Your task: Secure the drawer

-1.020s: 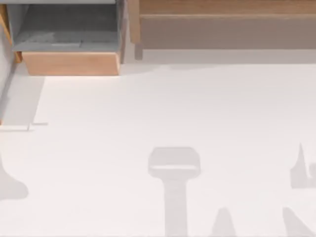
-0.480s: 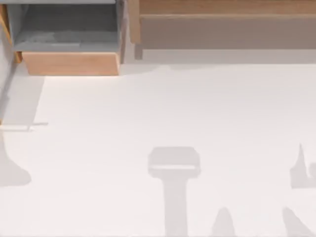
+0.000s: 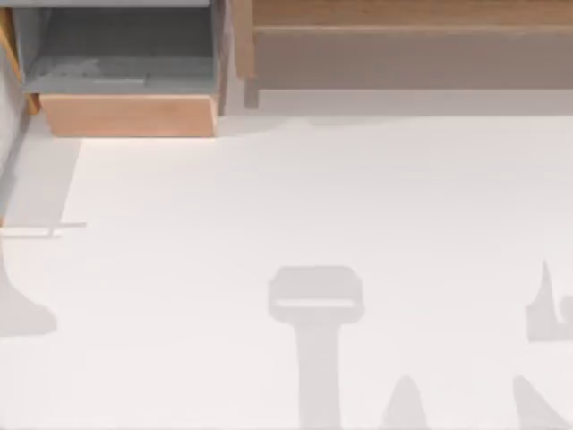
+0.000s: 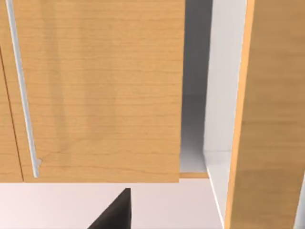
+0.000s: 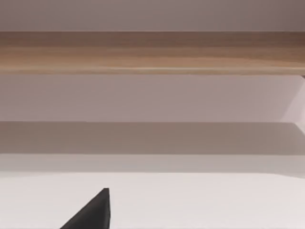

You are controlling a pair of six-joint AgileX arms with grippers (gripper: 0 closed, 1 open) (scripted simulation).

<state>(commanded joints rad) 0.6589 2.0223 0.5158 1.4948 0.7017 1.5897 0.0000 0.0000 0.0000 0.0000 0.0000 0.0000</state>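
The boxy drawer with the light tan wooden front panel [image 3: 128, 115] is pulled out at the table's far left corner, grey mottled inside open to the top view. In the left wrist view that panel [image 4: 100, 90] sits straight ahead of the left claw [image 4: 114, 212], close but apart (just one dark fingertip shows, so spread or pressed together, can't tell). Right claw [image 5: 90, 212] faces the long wooden unit with the grey-brown face [image 3: 412, 54], well apart, fingers same story

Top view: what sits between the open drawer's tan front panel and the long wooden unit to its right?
A narrow gap of bare pale surface; nothing else separates the drawer from the long wooden unit.
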